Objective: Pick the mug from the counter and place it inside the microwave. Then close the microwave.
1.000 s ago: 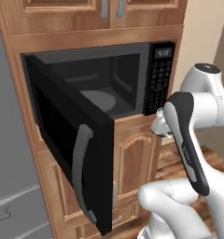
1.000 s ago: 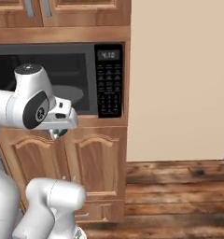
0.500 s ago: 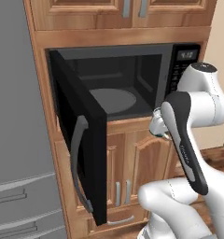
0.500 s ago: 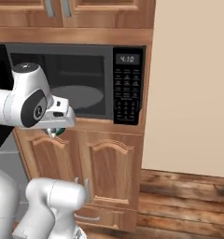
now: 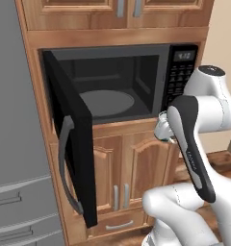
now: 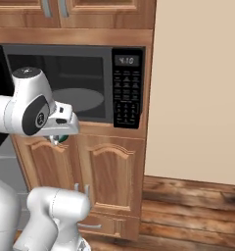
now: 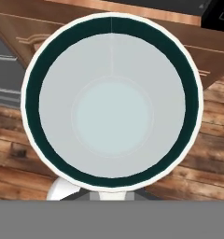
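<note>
the mug (image 7: 111,101) is held in the closed gripper (image 7: 109,189), carried in the air just below the front edge of the microwave (image 5: 122,81) and before the wooden cabinets (image 5: 132,182). it is seen from above in the hand view: a round white rim, a dark teal band inside and a pale bottom; the handle cannot be made out. it is judged to be stiff, light, rather slick and breakable, so it is best taken by the rim or wall and set down softly. the door (image 5: 71,139) is swung wide open, and the glass plate (image 5: 107,102) inside lies bare.
</note>
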